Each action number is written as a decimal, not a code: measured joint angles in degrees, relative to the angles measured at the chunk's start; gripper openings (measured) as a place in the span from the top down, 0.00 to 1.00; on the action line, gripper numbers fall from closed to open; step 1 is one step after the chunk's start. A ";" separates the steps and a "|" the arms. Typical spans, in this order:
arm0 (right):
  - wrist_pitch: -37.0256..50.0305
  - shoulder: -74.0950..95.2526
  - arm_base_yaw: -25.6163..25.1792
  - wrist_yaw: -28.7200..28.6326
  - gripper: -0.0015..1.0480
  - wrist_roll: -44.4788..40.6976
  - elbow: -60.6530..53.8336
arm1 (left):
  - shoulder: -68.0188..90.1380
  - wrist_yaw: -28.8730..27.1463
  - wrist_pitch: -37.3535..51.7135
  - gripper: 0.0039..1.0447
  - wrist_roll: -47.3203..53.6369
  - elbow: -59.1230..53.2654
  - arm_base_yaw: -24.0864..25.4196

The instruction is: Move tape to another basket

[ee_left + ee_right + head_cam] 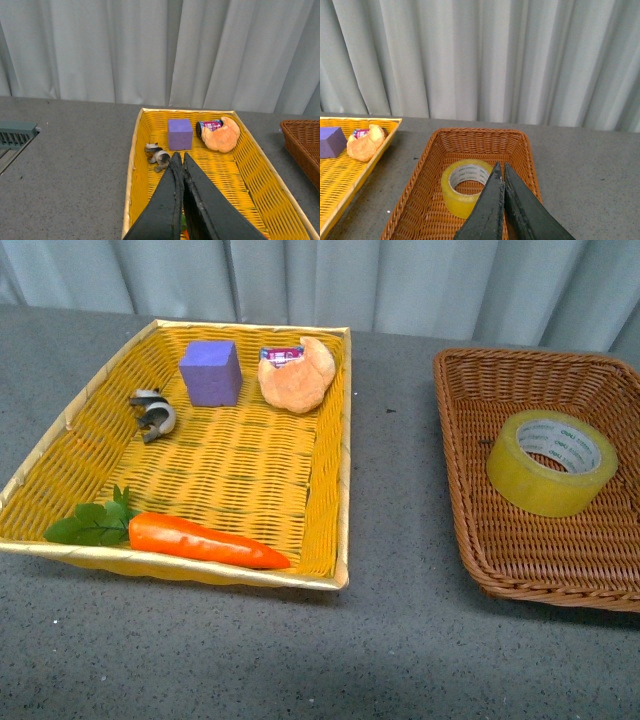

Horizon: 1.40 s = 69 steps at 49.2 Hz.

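Note:
The yellow tape roll (552,462) lies flat in the brown wicker basket (470,440) at the right of the table. It also shows in the right wrist view (462,187), in the same basket (420,190). My right gripper (500,166) is shut and empty, held above the basket's near side, just beside the tape. My left gripper (179,156) is shut and empty, held above the bright yellow basket (260,175). Neither arm shows in the front view.
The yellow basket (60,430) at the left holds a purple block (211,372), a grey metal clip (153,413), a croissant toy (298,374) with a small can behind it, and a carrot (205,540). A grey curtain hangs behind the table.

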 joint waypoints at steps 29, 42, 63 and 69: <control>-13.94 -13.57 0.00 -0.02 0.91 -0.02 0.02 | -10.29 0.02 -10.73 0.87 -0.04 0.02 0.00; -13.94 -13.60 0.00 -0.02 0.39 0.00 0.02 | -10.32 0.02 -10.73 0.34 -0.04 0.02 0.00; -13.94 -13.60 0.00 -0.02 0.09 0.04 0.02 | -10.32 0.02 -10.73 0.06 0.00 0.02 0.00; -13.94 -13.60 0.00 -0.02 0.09 0.02 0.02 | -10.32 0.02 -10.73 0.06 0.00 0.02 0.00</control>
